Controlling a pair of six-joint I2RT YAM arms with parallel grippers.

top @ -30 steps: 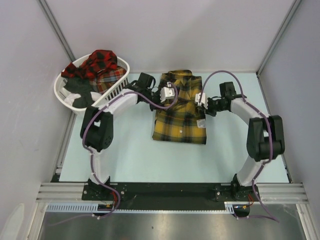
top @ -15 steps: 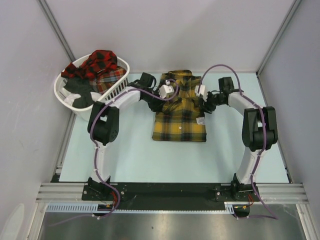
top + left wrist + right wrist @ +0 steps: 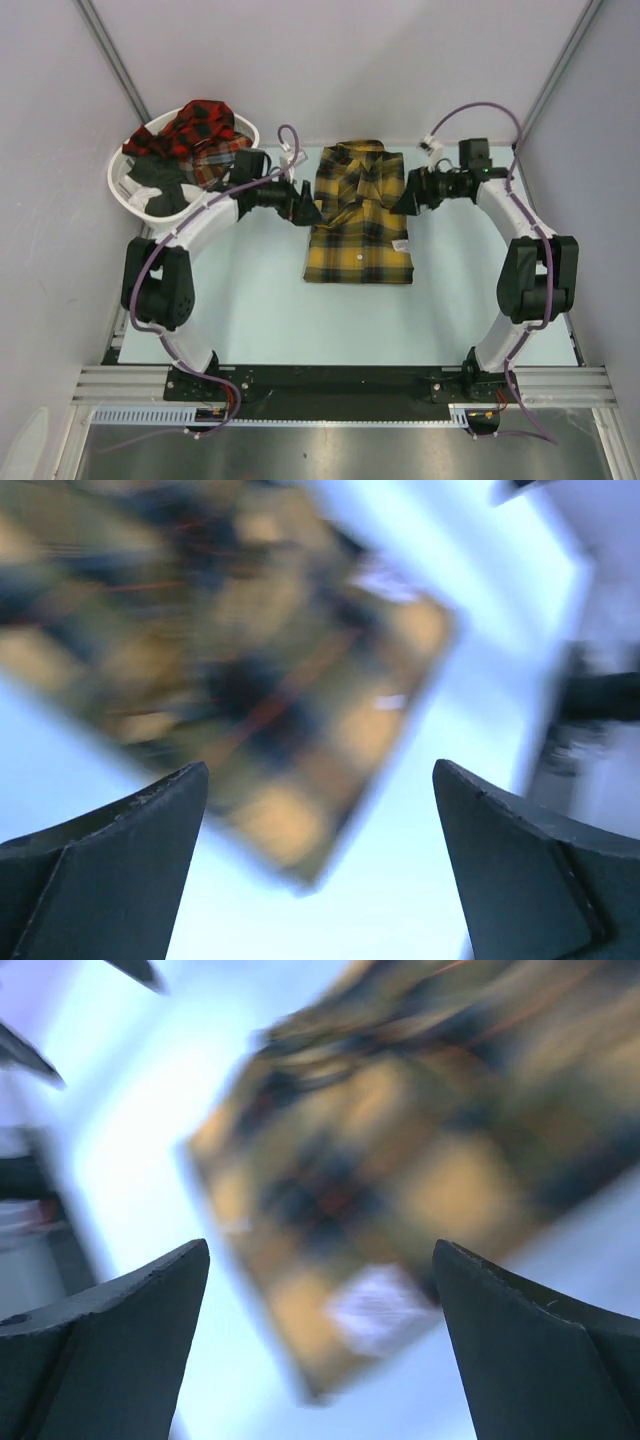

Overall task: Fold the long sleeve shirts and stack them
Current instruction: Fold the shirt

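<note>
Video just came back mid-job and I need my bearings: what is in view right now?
yellow plaid shirt: one, mustard with black checks, folded, centre of the table, collar at the far end.
red plaid shirt: one visible, red and black, crumpled on top in the basket.
dark clothing: count unclear, black, in the basket beside the red plaid shirt.
basket: one, white, far left corner.
table: one, pale blue.
left gripper: open, empty, beside the yellow shirt's left edge.
right gripper: open, empty, beside the yellow shirt's right edge.
</note>
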